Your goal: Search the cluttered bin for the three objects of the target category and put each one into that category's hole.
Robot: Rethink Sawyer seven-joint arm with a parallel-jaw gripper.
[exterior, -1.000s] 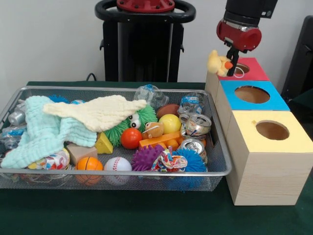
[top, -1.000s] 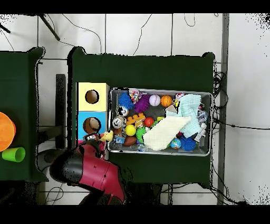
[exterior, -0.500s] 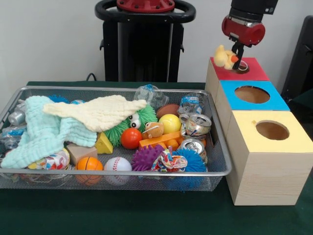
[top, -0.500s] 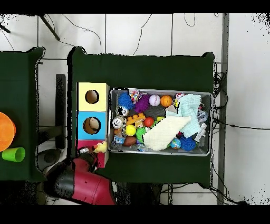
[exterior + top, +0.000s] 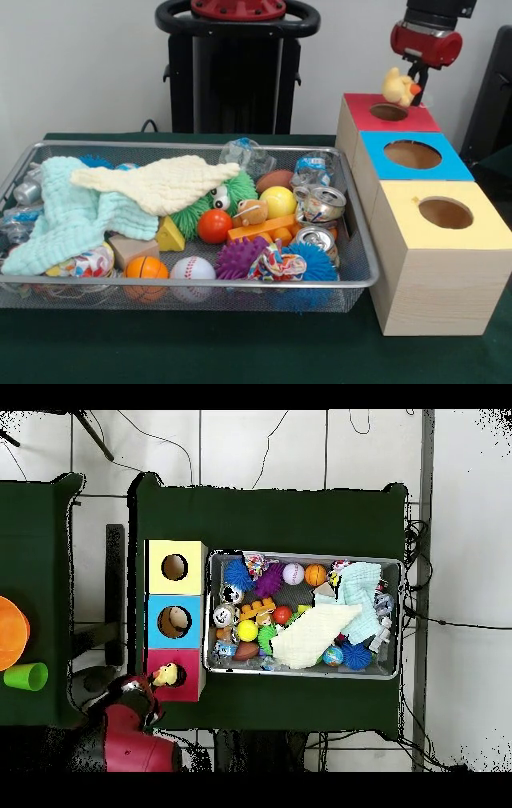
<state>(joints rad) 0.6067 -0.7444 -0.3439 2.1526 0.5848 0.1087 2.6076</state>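
Note:
My gripper (image 5: 412, 86) is shut on a small yellow duck toy (image 5: 395, 85) and holds it in the air just above the round hole (image 5: 389, 112) of the red-topped box (image 5: 419, 122). Seen from overhead, the duck (image 5: 165, 675) hangs over the red box (image 5: 190, 687) with the gripper (image 5: 155, 681) beside it. The wire mesh bin (image 5: 240, 298) holds a green furry toy (image 5: 232, 192), a small brown plush animal (image 5: 251, 212), balls, crushed cans and two cloths (image 5: 152, 182).
A blue-topped box (image 5: 452, 166) and a yellow-topped box (image 5: 480, 230), each with a hole, stand in a row in front of the red one. In the overhead view an orange bowl (image 5: 8, 632) and a green cup (image 5: 25, 676) sit on a side table.
The gripper has carried the duck up and to the right in the front view, from the red box's near-left edge to above its hole. The bin's contents have not moved.

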